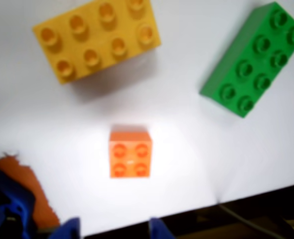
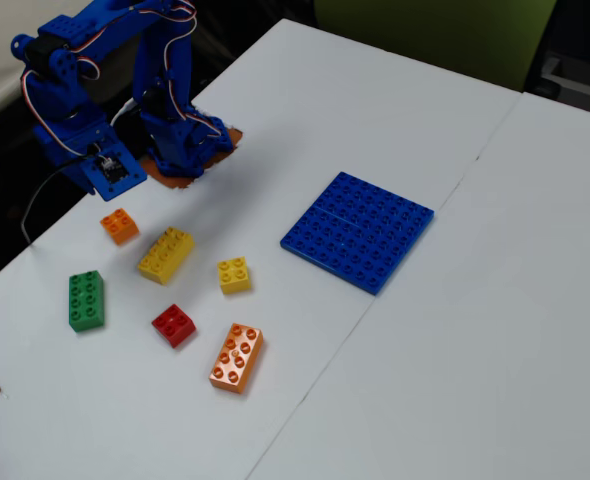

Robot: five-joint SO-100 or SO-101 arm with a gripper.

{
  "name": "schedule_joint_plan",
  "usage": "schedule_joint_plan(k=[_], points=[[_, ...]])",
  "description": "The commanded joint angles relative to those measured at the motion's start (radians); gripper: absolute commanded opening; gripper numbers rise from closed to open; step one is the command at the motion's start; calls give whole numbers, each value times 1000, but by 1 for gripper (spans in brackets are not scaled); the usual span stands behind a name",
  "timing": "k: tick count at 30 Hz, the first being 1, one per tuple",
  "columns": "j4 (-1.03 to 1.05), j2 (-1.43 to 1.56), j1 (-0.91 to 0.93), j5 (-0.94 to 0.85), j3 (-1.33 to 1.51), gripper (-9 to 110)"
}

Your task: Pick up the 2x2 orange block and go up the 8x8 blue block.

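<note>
The small square deep-orange four-stud plastic brick [image 1: 130,154] lies studs up near the white table's [image 2: 395,110] left edge in the fixed view, with no long axis, its sides roughly square to the wrist view. It sits just above and between the blue gripper's [image 1: 114,228] spread fingertips [image 1: 68,228], untouched. Only the fixed view shows the large flat blue studded plate [image 2: 358,231], well apart toward the table's middle.

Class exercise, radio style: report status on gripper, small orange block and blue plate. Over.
Gripper open, empty, poised above the 2x2 orange block. Block on table, ungripped. 8x8 blue block bare. Nothing in the way.
</note>
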Motion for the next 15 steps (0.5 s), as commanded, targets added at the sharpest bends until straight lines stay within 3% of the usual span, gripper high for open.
schedule_joint_plan(k=[1,15], points=[[-38,-29,-3,14,-2,20],[-290,-114,-34,77,164,21]])
